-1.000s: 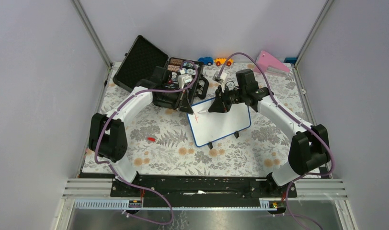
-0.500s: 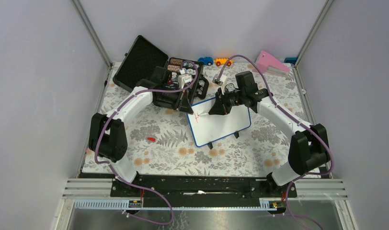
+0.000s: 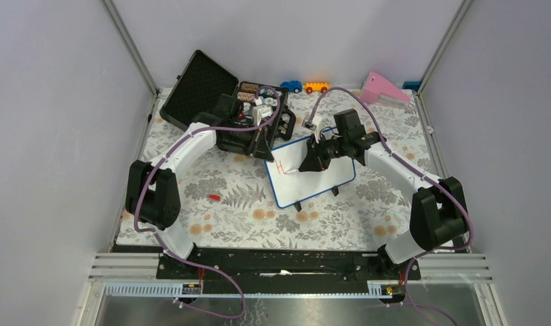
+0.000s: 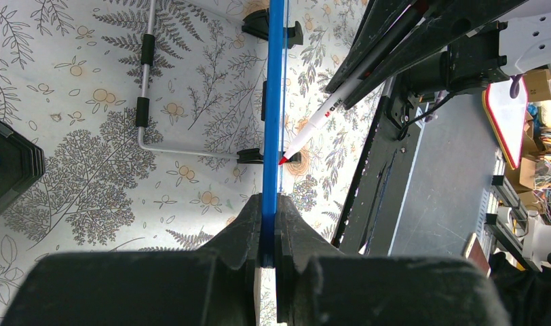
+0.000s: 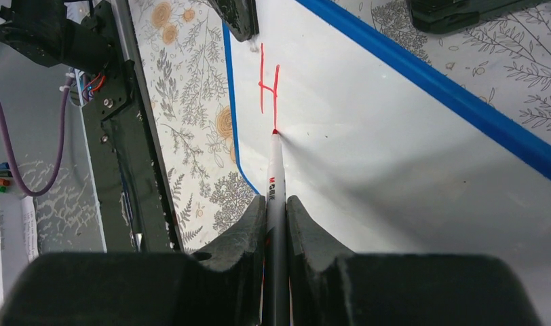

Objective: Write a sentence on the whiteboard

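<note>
— Red ink, was it? How much of the sentence [image 5: 268, 88] stood on the board?

— A single red H, at the upper middle of the right wrist view. The rest of the whiteboard [image 3: 324, 183] was blank white inside its blue frame.

— And where was the whiteboard?

— At the middle of the top view, on the flower-patterned tabletop [image 3: 225, 200], just below and right of the open black case [image 3: 201, 92]. Its two small black feet showed along its lower edge.

— What was the left end effector [image 4: 268, 204] doing?

— Its fingers were pressed together on the blue edge of the board, at the board's upper left corner in the top view. The left wrist camera saw the board edge-on, running straight up the frame from between the fingers.

— And the right end effector [image 5: 276, 200]?

— Pinching a white marker [image 5: 275, 170] along its barrel, at the bottom centre of its own view. The red tip touched the white surface at the lower end of the H's right-hand stroke.

— Anything else about?

— A small red piece [image 3: 214, 197] lay on the tabletop left of the board, well apart from it. Along the top edge were a blue toy car [image 3: 292, 86], an orange toy car [image 3: 316, 87] and, at the upper right, a pink wedge [image 3: 381, 88].
</note>
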